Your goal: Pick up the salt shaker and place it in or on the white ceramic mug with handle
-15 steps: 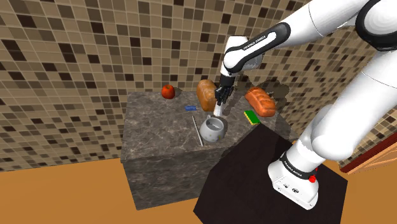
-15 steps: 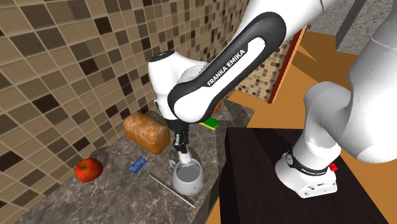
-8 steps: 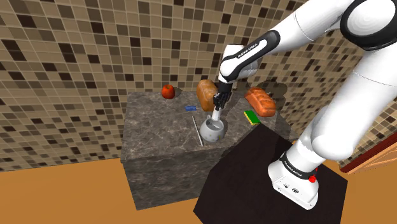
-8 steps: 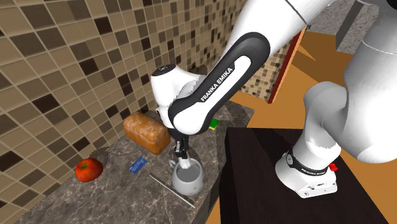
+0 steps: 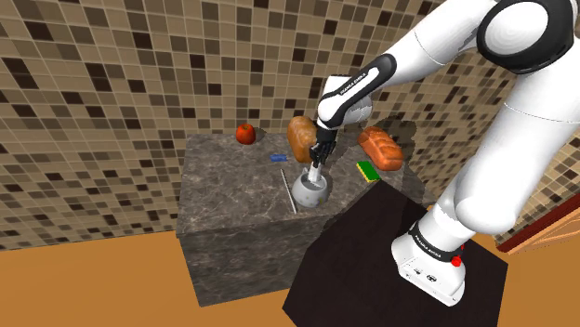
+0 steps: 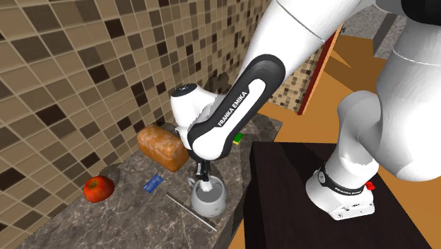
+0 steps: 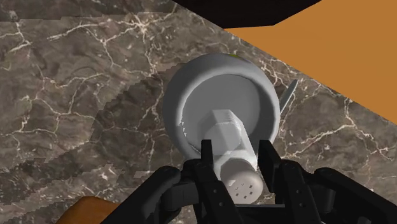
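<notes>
My black gripper point(image 7: 236, 167) is shut on a pale grey salt shaker point(image 7: 232, 145), whose perforated cap faces the hand. The shaker's lower end reaches down inside the rim of the grey-white mug point(image 7: 219, 79) on the dark marble counter. In the shoulder view the gripper point(image 5: 319, 158) hangs straight over the mug point(image 5: 309, 189) with the shaker point(image 5: 316, 172) entering its mouth. The second exterior view shows the shaker point(image 6: 205, 187) sunk into the mug point(image 6: 208, 201) under the gripper point(image 6: 202, 172).
On the counter point(image 5: 223, 186) lie a thin metal rod point(image 5: 289, 194) beside the mug, a small blue item point(image 5: 276, 158), a red apple point(image 5: 245, 133), two bread loaves point(image 5: 299, 137) point(image 5: 381, 148) and a green-yellow sponge point(image 5: 368, 170). The dark stand point(image 5: 390, 251) adjoins the counter.
The gripper has lowered with the shaker, from just above the mug to where the shaker's lower end dips inside the rim. The mug has stayed put.
</notes>
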`<state>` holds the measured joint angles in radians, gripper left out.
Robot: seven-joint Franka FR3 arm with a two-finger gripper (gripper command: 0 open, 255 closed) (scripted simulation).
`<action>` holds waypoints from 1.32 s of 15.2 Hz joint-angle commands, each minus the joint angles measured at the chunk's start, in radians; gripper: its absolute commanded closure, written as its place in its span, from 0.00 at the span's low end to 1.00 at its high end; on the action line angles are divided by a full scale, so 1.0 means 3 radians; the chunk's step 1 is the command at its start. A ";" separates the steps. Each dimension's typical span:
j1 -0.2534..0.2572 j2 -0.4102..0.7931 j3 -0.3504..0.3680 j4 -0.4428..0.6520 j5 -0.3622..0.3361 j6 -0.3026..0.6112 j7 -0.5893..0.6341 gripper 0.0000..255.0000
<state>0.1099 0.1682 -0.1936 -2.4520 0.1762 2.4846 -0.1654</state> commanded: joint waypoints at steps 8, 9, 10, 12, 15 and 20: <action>-0.0001 0.0007 0.0001 0.0000 0.0004 0.0007 -0.0004 0.00; -0.0001 0.0007 0.0001 0.0000 0.0004 0.0007 -0.0004 0.00; -0.0001 0.0007 0.0001 0.0000 0.0004 0.0007 -0.0004 0.00; 0.0002 -0.0089 -0.0019 0.0022 -0.0049 -0.0106 0.0033 0.00; 0.0001 -0.0333 -0.0057 0.0109 -0.0176 -0.0426 0.0120 0.00; 0.0000 -0.0333 -0.0056 0.0109 -0.0176 -0.0426 0.0120 0.00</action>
<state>0.1098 0.0687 -0.2105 -2.4197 0.1237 2.3575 -0.1298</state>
